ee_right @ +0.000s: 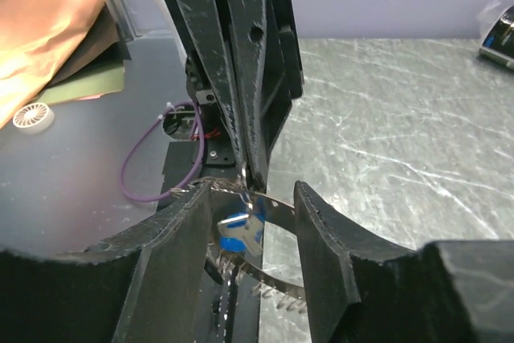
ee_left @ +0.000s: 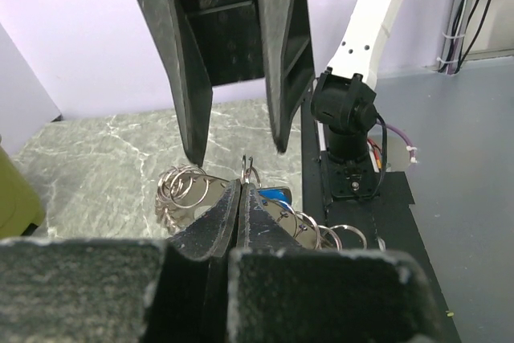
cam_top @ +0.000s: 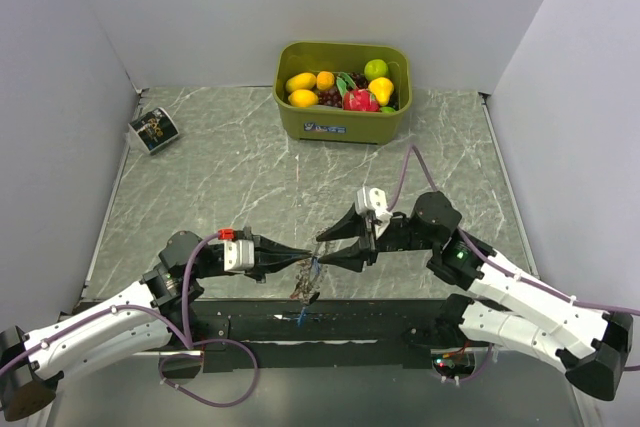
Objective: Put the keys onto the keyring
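Observation:
My left gripper point(cam_top: 307, 265) is shut on a small wire loop of the keyring point(cam_top: 304, 285) and holds it up above the table's near edge. The keyring is a grey metal band carrying several small rings point(ee_left: 309, 229). A key with a blue head point(ee_right: 239, 229) hangs from it, also seen in the left wrist view point(ee_left: 279, 195). My right gripper point(cam_top: 324, 249) faces the left one, open, its fingers either side of the hanging key and band point(ee_right: 277, 279) without touching them. The left gripper's tips point(ee_right: 250, 173) sit at the mouth of the right gripper point(ee_right: 253, 192). No other keys show.
A green bin point(cam_top: 343, 125) of toy fruit stands at the back centre. A small printed packet point(cam_top: 153, 129) lies at the back left. The black base plate point(cam_top: 250, 325) runs along the near edge. White walls close off both sides.

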You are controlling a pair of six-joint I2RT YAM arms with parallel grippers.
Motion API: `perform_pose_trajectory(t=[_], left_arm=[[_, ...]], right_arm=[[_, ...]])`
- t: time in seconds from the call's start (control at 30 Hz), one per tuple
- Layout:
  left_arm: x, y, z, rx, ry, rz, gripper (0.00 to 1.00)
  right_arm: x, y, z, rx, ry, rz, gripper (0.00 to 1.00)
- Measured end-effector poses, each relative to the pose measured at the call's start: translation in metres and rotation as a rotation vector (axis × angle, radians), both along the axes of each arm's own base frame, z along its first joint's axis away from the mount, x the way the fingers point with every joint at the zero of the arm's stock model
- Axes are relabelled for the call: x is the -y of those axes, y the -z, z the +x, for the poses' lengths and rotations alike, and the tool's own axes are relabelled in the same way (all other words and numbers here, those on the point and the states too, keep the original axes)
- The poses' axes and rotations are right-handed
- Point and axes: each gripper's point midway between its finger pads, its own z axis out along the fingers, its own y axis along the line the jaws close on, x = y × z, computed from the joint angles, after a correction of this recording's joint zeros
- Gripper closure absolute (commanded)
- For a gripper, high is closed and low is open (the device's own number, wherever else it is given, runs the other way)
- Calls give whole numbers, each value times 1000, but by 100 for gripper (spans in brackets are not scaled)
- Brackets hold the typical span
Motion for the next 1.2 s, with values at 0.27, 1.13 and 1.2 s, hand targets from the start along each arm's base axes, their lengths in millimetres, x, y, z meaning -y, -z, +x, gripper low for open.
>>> perform_pose_trajectory(t=[0.27,1.13,1.2], left_arm=[[0,-1,-2,4,9,-3,99],[1,-7,-3,1,22,-25,99],[1,-6,-3,-4,22,-23,99]], right_arm=[[-3,7,2,-32,1,-1,66],[-6,9,0,-53,-16,-7,100],[-6,10,1,-55,-11,-9,100]])
